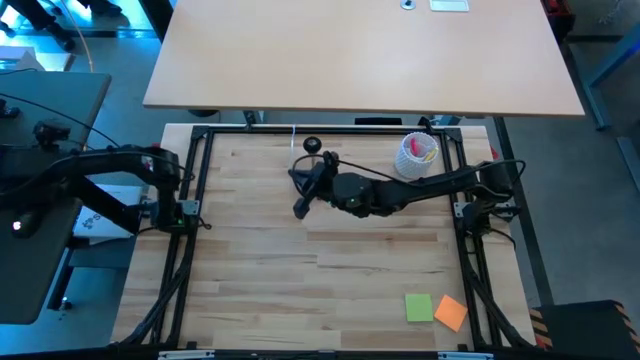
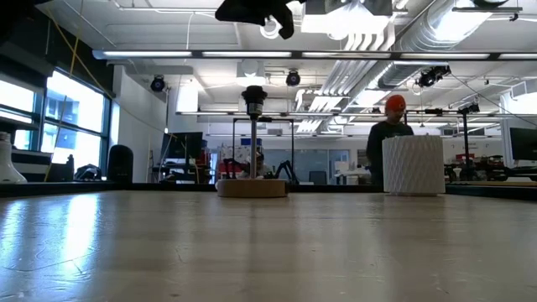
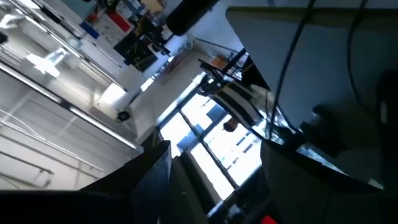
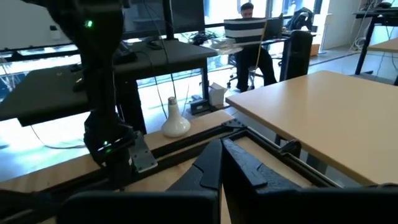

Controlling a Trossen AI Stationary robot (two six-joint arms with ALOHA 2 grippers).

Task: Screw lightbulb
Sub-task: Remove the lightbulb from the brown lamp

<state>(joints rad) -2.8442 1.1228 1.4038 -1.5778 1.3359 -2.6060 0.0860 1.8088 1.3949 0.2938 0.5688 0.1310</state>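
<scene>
lightbulb (image 4: 175, 119) stood upright on the pale wooden tabletop just outside the table frame's left edge, globe down, narrow base pointing up, long axis vertical, left gripper (image 3: 214, 180) parked near it, fingers wide apart and empty, right gripper (image 1: 303, 207) shut on nothing, beside the wooden stand (image 1: 312, 146)

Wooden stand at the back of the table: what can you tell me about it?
The wooden stand has a round, flat base of pale wood, a thin upright post and a black socket on top that holds nothing. It stands upright on the far side of the table, apart from the white ribbed cup beside it. Only the table touches it.
</scene>
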